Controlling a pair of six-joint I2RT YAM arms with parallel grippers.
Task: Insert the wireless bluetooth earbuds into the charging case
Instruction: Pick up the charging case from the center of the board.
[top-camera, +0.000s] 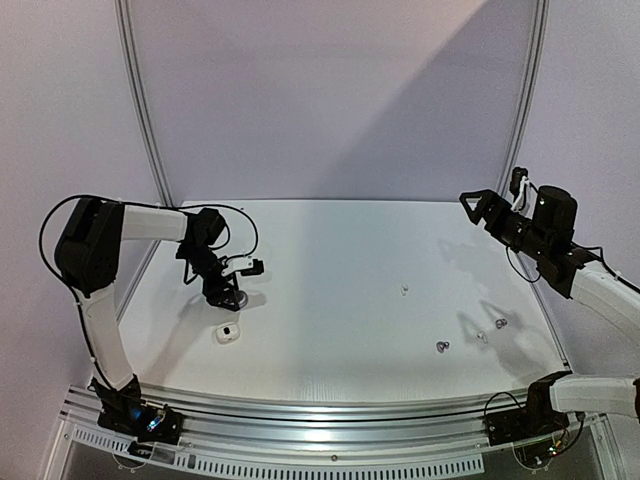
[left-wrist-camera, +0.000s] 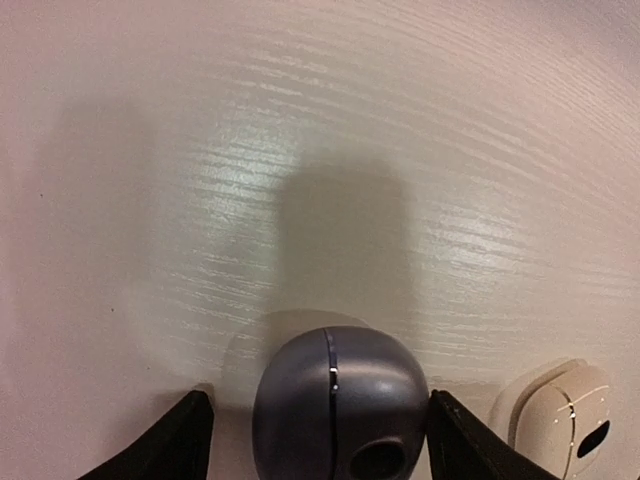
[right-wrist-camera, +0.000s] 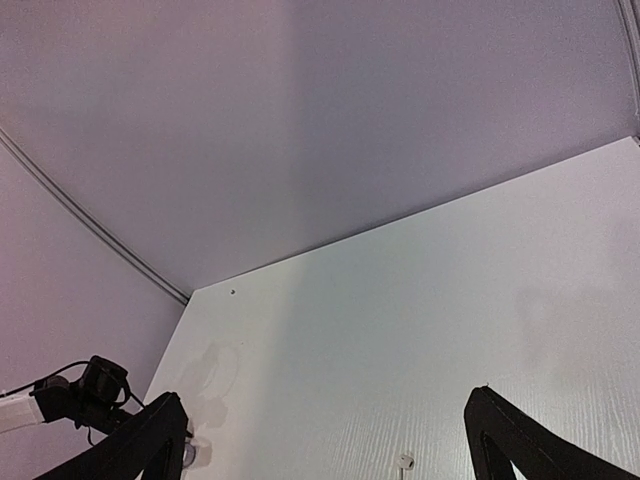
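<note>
Near the left edge, the left gripper (top-camera: 232, 296) stands open astride the dark grey case (left-wrist-camera: 335, 405), with the white case (top-camera: 228, 333) just beside it. Four earbuds (top-camera: 441, 346) lie scattered toward the right edge, where the right gripper (top-camera: 478, 207) hangs raised, wide open and empty. The step in hand looks like securing the case; next, the left gripper needs to close squarely on it.
</note>
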